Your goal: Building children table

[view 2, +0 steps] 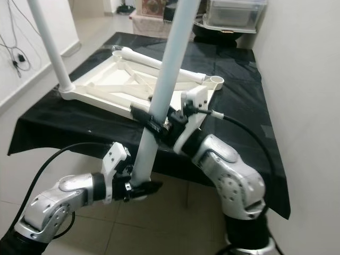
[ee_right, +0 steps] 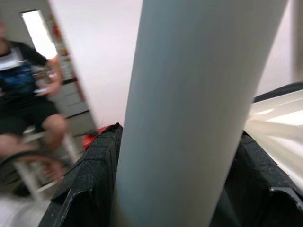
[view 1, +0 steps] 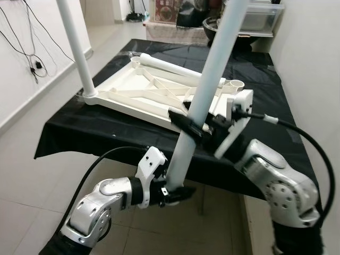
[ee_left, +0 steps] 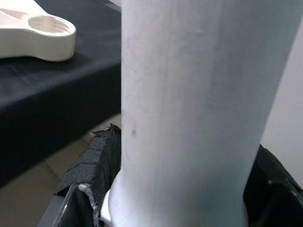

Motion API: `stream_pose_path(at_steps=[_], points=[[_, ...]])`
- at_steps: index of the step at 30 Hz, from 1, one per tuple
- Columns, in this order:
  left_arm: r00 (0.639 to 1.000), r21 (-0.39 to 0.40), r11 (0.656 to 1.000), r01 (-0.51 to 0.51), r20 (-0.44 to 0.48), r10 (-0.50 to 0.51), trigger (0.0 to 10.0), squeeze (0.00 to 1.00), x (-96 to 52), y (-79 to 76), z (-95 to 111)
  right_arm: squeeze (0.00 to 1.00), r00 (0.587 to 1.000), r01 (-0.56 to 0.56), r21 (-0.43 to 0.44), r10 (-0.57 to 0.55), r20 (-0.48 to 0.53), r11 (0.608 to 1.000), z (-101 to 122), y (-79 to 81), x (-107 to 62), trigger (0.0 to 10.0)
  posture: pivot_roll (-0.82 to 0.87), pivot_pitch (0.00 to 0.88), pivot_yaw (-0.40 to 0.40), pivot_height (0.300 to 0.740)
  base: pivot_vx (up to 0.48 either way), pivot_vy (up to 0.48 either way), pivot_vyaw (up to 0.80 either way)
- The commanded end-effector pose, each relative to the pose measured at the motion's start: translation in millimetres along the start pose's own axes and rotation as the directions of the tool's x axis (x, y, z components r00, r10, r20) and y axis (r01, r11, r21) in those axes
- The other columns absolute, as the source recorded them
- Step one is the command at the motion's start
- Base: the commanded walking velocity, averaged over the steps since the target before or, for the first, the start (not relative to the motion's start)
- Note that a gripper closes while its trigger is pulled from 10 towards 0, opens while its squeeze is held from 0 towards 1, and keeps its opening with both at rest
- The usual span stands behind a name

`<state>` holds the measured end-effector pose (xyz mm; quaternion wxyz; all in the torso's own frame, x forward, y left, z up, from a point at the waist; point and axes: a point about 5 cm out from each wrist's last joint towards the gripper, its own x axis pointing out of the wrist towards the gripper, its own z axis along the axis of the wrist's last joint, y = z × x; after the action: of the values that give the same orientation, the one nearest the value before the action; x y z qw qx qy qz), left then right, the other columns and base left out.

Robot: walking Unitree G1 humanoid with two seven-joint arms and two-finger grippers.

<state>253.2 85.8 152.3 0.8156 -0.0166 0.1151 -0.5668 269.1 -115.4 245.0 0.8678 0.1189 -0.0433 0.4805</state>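
A white children's tabletop [view 1: 159,95] lies upside down on a black-covered table [view 1: 79,133]. One white leg [view 1: 77,48] stands upright in its near left corner, and another leg [view 1: 170,66] lies across the far side. I hold a third white leg [view 1: 204,85] tilted in front of the table. My left gripper [view 1: 172,194] is shut on its lower end below the table edge. My right gripper [view 1: 194,127] is shut on its middle, beside the tabletop's near right corner [view 1: 236,103]. Up close, the leg [ee_left: 199,104] sits between my left fingers [ee_left: 90,165], and the leg [ee_right: 199,104] sits between my right fingers [ee_right: 87,184].
A light wall [view 1: 319,64] runs close along the table's right side. Tiled floor [view 1: 32,175] lies to the left, with cables [view 1: 34,64] on the left wall. Boxes and a clear bin [view 1: 260,16] stand beyond the far end. A seated person [ee_right: 28,94] appears in the right wrist view.
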Motion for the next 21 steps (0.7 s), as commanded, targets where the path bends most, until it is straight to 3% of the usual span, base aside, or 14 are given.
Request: stream_pose_path(at_steps=[1,5,10,21], points=[[0.996,0.001,0.996,0.086,-0.011,-0.086,10.0,0.0,-8.2,-6.5,-0.1,0.0,0.997,-0.057,0.049,0.06,-0.053,0.997,-6.3,0.2,-9.2,10.0,0.14,0.028,-0.043,0.74,0.0,0.0,0.0],[0.995,-0.005,0.995,0.101,-0.022,-0.101,10.0,0.0,-10.3,-7.4,-2.4,0.0,0.996,-0.072,0.053,0.075,-0.056,0.996,-6.7,0.1,-11.0,10.0,0.14,0.026,-0.044,0.74,0.0,0.0,0.0],[0.981,-0.084,0.978,0.191,-0.031,-0.194,10.0,0.0,-14.9,-20.3,-8.5,0.0,0.97,-0.214,0.106,0.224,-0.098,0.971,-10.6,13.5,-17.6,10.0,0.14,0.026,-0.041,0.74,0.0,0.0,0.0],[0.962,-0.132,0.955,0.267,-0.018,-0.272,10.0,0.0,-13.6,-33.3,-8.1,0.0,0.947,-0.288,0.151,0.305,-0.104,0.946,-13.5,24.0,-15.0,10.0,0.13,0.029,-0.04,0.74,0.0,0.0,0.0]])
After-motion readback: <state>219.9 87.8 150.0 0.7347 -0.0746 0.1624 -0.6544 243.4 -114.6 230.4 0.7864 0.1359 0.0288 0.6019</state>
